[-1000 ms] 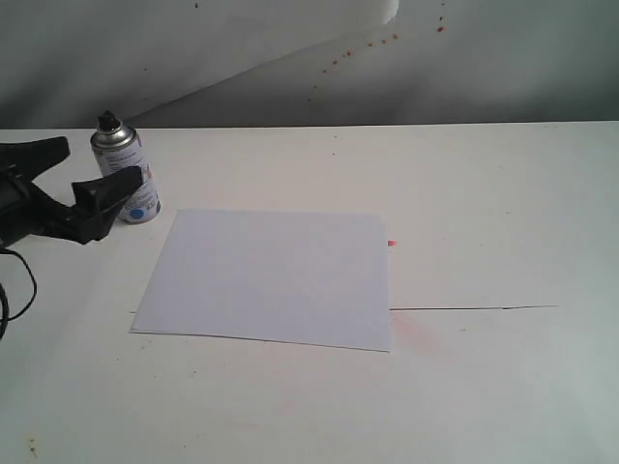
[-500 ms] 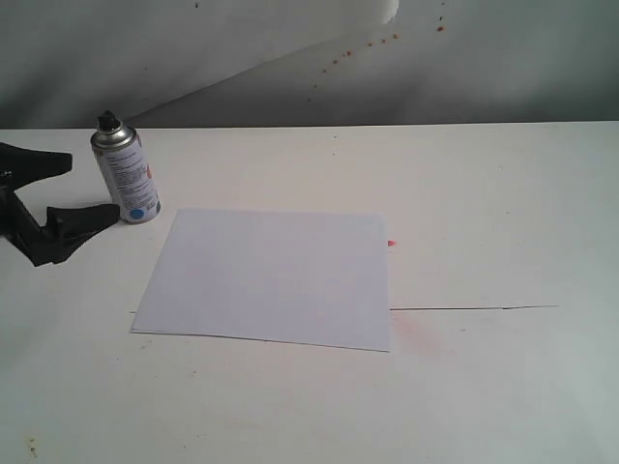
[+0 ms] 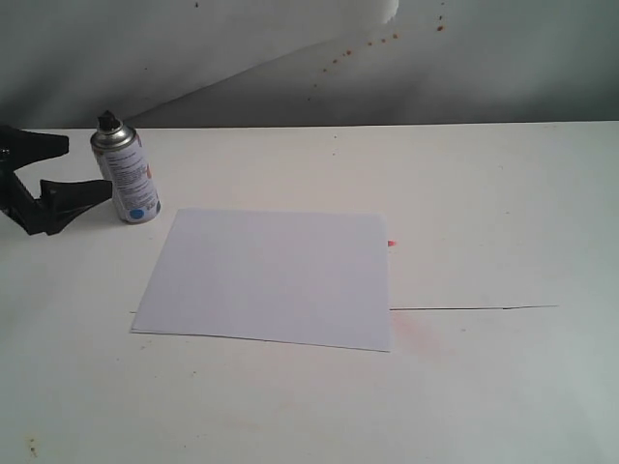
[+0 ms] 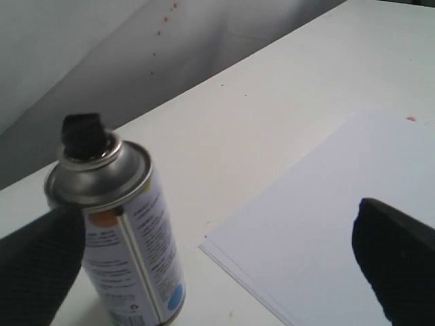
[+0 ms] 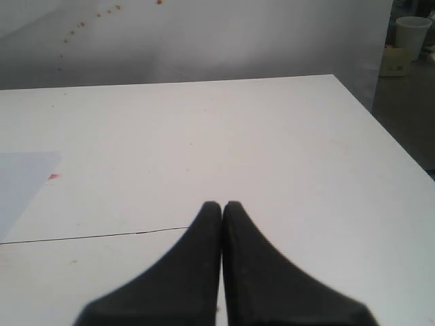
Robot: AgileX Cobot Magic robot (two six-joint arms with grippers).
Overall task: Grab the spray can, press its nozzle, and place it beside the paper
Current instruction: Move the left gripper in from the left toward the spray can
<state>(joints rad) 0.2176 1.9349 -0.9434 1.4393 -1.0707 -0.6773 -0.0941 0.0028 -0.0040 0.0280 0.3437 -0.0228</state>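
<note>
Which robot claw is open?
The left gripper, beside the can: its jaws stand wide apart. The right gripper is pressed shut.

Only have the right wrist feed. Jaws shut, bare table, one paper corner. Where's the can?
Observer: The can stands upright on the table, just off the paper's upper left corner in the exterior view, with a gap between them.
Operator: Left gripper on it?
Observer: The left gripper is open at the can's left side. One jaw is close to it, contact unclear.
Operator: Nozzle?
Observer: The black nozzle is on top, with nothing over it.
</note>
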